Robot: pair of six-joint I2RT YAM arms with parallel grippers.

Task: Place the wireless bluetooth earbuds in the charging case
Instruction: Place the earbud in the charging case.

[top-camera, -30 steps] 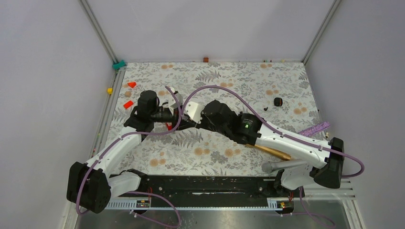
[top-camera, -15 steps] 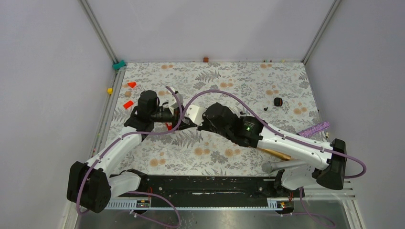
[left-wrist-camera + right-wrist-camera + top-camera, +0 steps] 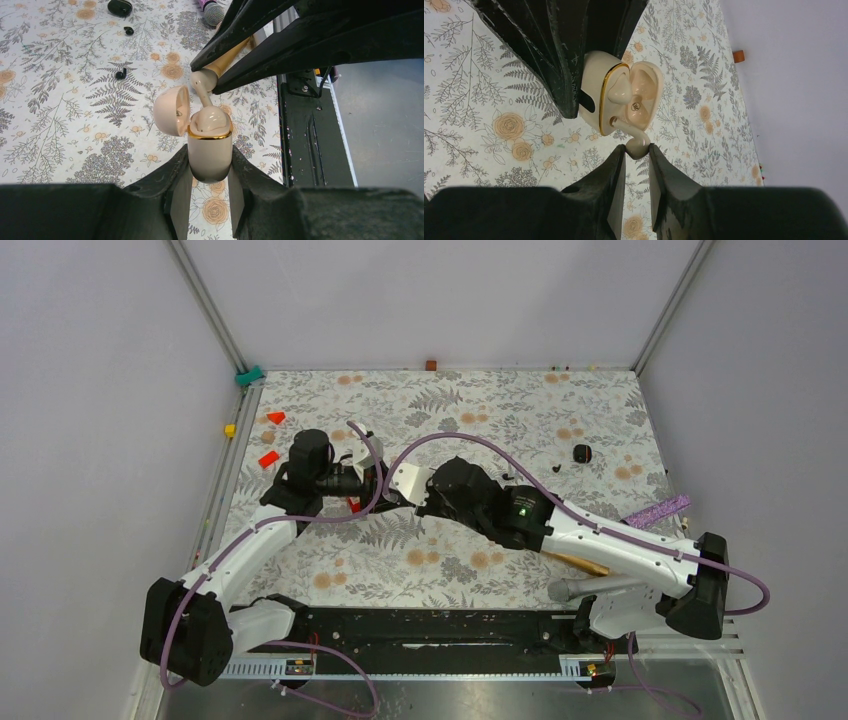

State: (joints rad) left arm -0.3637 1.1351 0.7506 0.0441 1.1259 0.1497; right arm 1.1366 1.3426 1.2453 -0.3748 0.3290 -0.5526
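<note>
The tabletop (image 3: 450, 570) is covered by a pale cloth printed with grey ferns and orange flowers. The two white-and-black arms reach in from the near edge and meet a little left of its centre. Under the right arm lie a long wooden stick (image 3: 575, 561) and a grey cylindrical handle (image 3: 590, 587), with a glittery purple strip (image 3: 658, 510) near the right edge.

The left fingers (image 3: 175, 190) are clamped on either side of a smooth beige charging case (image 3: 210, 150) with a gold rim. Its mouth is turned toward the other arm, and its round hinged lid (image 3: 171, 110) is swung fully open to one side. Two orange-red triangular bits (image 3: 276, 417) sit well off toward the far left corner, and a black rounded lump (image 3: 120, 6) lies far out on the right side of the cloth.

One pale beige earbud (image 3: 210, 119) sits inside the case. The right fingers (image 3: 611, 195) pinch the rounded head of a second pale beige stemmed earbud (image 3: 636, 146). Its thin stem reaches to the case's gold rim, just beside the seated one; how far in it goes I cannot tell. Two tiny black earbuds (image 3: 120, 75) lie loose on the cloth, well apart from the case, one of them near the black lump
</note>
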